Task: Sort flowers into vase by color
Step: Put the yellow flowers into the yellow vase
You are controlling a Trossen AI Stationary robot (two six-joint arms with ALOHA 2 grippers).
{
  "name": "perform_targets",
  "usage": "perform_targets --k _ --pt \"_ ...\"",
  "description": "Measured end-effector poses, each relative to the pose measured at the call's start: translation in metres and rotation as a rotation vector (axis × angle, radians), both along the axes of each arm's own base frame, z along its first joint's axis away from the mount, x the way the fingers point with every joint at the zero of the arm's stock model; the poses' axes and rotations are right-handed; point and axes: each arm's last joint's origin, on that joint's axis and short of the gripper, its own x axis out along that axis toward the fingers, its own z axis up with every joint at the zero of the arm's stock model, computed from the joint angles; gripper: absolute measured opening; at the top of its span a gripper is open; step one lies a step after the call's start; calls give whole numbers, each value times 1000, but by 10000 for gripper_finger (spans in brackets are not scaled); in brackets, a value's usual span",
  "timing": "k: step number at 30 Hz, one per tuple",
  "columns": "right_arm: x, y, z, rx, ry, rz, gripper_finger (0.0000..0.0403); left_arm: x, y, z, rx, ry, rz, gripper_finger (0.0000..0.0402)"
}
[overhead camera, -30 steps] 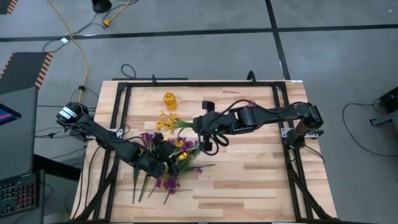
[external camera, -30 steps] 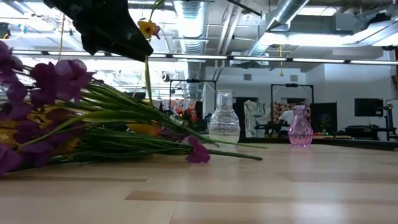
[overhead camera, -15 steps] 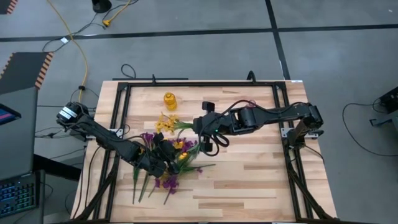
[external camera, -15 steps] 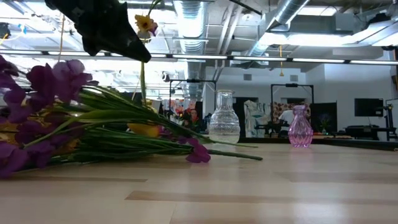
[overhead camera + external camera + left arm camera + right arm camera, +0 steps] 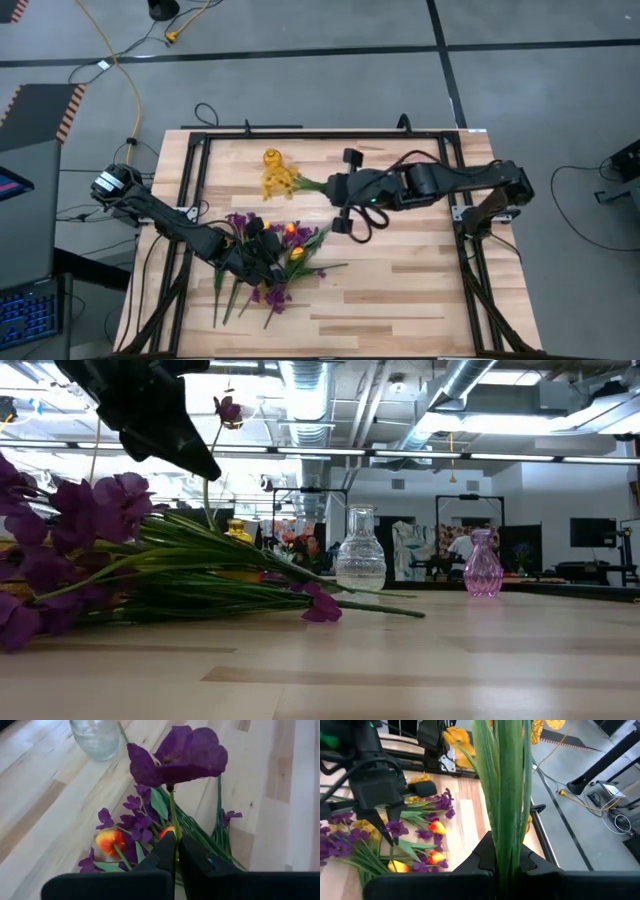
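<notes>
A pile of purple blooms and orange-yellow tulip buds [image 5: 262, 272] lies on the table's near left; it also shows in the low view [image 5: 150, 570]. My left gripper [image 5: 272, 250] is over the pile, shut on one purple flower [image 5: 180, 755]. My right gripper [image 5: 328, 186] is shut on a bunch of fluffy yellow flowers [image 5: 281, 180]. The heads of the bunch reach a small yellow vase [image 5: 272, 157] at the far left. A clear vase [image 5: 360, 550] and a pink vase [image 5: 483, 565] stand farther back. My left gripper pinches the purple flower's thin green stem [image 5: 173, 822] between its two fingers, a little below the bloom. The flower stands about upright, with its bloom [image 5: 228, 408] above the fingers. Its stem [image 5: 207, 485] runs down toward the pile. My right gripper pinches the bundle of several green stems [image 5: 505, 820] between its two fingers. The fingers come about level from the table's right. The stems run on past the fingers toward the left, with the yellow heads [image 5: 456, 739] at the far end by the yellow vase.
A black frame [image 5: 190, 190] runs around the wooden table top [image 5: 400, 280]. The right arm [image 5: 440, 182] stretches across the far half of the table. The near right of the table top is bare wood. The room behind holds stands and equipment.
My right gripper has carried the yellow bunch toward the table's far edge and a little to the right. The heads have gone from beside the pile to the yellow vase. My left gripper has shifted slightly toward the table's near edge and shut on the purple flower.
</notes>
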Motion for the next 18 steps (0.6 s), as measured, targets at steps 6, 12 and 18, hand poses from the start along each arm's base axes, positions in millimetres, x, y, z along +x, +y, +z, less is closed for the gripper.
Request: perform_targets --k 6,12,18 --pt "-29 0 17 12 2 -19 39 1 -2 0 -18 22 -63 20" --pt "-65 -6 32 84 -2 -70 39 1 -4 -1 -74 46 -112 85" --pt "-82 -11 30 96 31 -137 39 0 -6 2 -146 60 -174 129"
